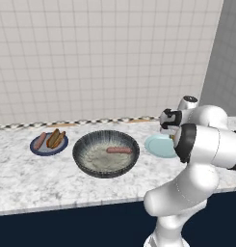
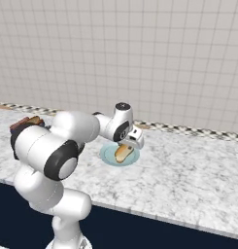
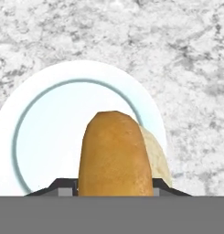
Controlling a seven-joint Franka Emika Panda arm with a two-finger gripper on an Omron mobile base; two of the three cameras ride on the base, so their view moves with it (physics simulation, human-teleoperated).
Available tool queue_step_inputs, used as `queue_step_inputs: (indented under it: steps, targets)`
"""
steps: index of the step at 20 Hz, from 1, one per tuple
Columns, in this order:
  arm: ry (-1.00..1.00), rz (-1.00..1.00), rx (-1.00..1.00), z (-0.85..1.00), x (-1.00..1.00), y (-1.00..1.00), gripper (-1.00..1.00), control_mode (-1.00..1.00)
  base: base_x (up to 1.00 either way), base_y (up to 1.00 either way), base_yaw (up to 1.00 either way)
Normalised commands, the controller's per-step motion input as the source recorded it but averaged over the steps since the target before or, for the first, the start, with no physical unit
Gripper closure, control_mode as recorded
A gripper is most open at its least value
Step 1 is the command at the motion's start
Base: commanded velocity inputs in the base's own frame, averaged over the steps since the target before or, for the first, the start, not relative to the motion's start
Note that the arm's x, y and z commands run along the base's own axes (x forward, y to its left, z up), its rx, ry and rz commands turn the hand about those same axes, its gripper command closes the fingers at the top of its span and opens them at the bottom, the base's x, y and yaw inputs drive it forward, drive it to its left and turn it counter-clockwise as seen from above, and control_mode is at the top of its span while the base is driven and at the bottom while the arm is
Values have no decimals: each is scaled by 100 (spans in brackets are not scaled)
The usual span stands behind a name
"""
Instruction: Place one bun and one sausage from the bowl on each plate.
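My gripper (image 2: 124,149) is shut on a golden-brown bun (image 2: 122,154), held low over the pale light blue plate (image 2: 107,156). In the hand view the bun (image 3: 115,155) fills the space between the fingers, over the plate (image 3: 22,137). I cannot tell whether it touches the plate. My own arm hides part of that plate (image 1: 152,144) in the left base view. The large dark grey bowl (image 1: 81,144) holds one sausage (image 1: 119,150). On the dark navy plate (image 1: 36,149) at the left lie a sausage (image 1: 40,141) and a bun (image 1: 56,138).
Everything stands on a marble counter (image 1: 23,178) against a tiled wall. Its front edge (image 1: 66,205) runs close before the bowl. Bare marble (image 2: 193,170) stretches to the right of the pale plate.
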Motion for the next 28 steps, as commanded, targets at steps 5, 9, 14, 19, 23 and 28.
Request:
queue_step_inputs:
  steps: [5,9,14,19,23,28]
  targets:
    - [0,0,0,0,13,0,-100,-100,0,0,0]
    - [0,0,0,0,0,0,-100,-100,0,0,0]
    - [-4,0,0,11,-4,0,-100,-100,0,0,0]
    - [-4,0,-5,30,-65,59,-100,-100,0,0,0]
    - [2,13,-16,24,-33,100,-100,-100,0,0,0]
    - [4,29,-12,27,-17,98,-100,-100,0,0,0]
